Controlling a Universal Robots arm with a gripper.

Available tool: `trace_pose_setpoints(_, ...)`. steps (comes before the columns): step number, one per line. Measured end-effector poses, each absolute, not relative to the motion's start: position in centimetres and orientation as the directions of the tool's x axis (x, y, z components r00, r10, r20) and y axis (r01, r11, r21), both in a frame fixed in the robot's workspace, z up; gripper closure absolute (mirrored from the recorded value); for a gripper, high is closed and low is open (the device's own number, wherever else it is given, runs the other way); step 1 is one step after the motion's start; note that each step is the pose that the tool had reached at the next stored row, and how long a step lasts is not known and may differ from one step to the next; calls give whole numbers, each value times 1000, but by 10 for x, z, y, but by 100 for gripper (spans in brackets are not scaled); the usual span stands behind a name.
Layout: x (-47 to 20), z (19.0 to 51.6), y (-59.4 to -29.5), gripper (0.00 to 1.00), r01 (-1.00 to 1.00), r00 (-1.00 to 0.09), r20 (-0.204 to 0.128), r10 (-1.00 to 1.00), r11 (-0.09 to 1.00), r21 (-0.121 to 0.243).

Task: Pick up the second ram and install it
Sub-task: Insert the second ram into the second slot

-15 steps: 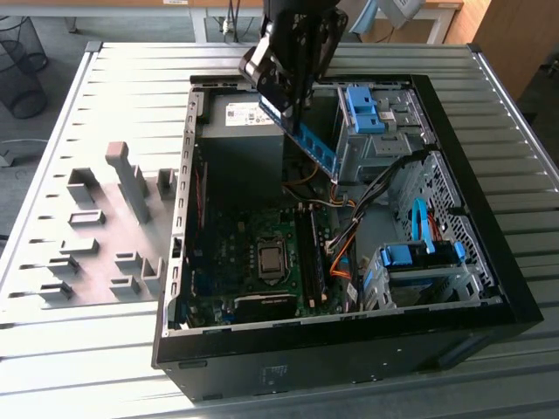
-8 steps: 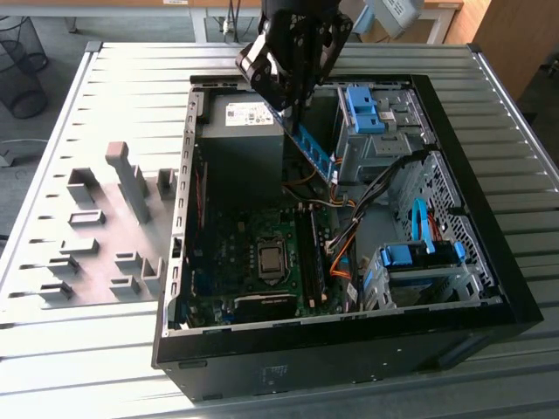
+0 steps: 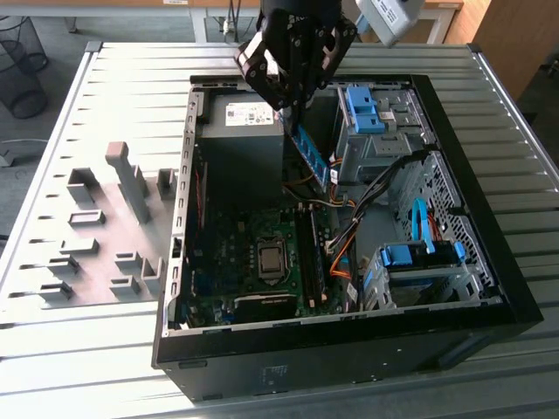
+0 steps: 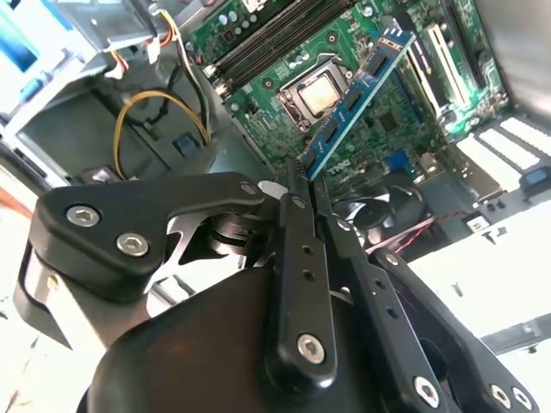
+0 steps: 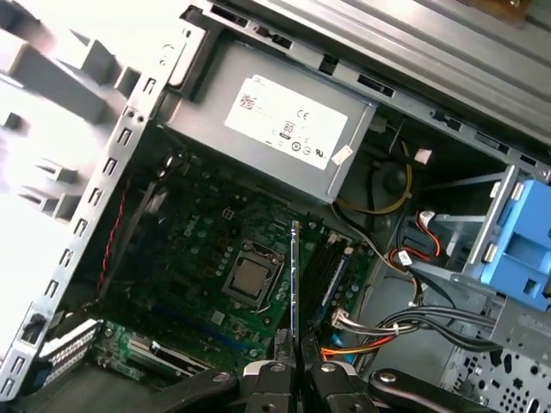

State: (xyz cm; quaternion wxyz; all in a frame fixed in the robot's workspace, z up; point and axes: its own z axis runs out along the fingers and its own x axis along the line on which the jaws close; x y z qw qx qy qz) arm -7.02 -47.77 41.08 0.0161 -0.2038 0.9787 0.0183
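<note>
- Pincer (image 3: 295, 109) closed on the second ram (image 3: 312, 157), gripping it by 1 end; stick hanging tilted above the open computer case (image 3: 515, 288), over the far part of the motherboard (image 3: 236, 253), not yet in any slot.
- In the second wrist view, second ram (image 4: 355, 93) held edgewise between the fingers (image 4: 297, 215), pointing toward the processor socket (image 4: 317, 90); in the first wrist view, seen edge-on as a thin line (image 5: 294, 275) just beside the memory slots (image 5: 323, 271).
- Risk of slipping or pivoting in the grip; held at 1 end only, so a nudge against a slot wall could likely twist it.
- Risk of misalignment; a tilted stick pressed down would likely jam, missing the notch or stressing the slot latches.
- Risk of snagging the loose cables (image 3: 349, 240) lying just right of the slots in the exterior view.
- Risk of striking the power supply (image 3: 240, 131) at the far side; pincer body close to it.
</note>
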Motion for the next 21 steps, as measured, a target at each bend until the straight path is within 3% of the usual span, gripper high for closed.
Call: trace_pose_setpoints(21,-70,409,-478,86,-124,-992,-39,-123,992,28)
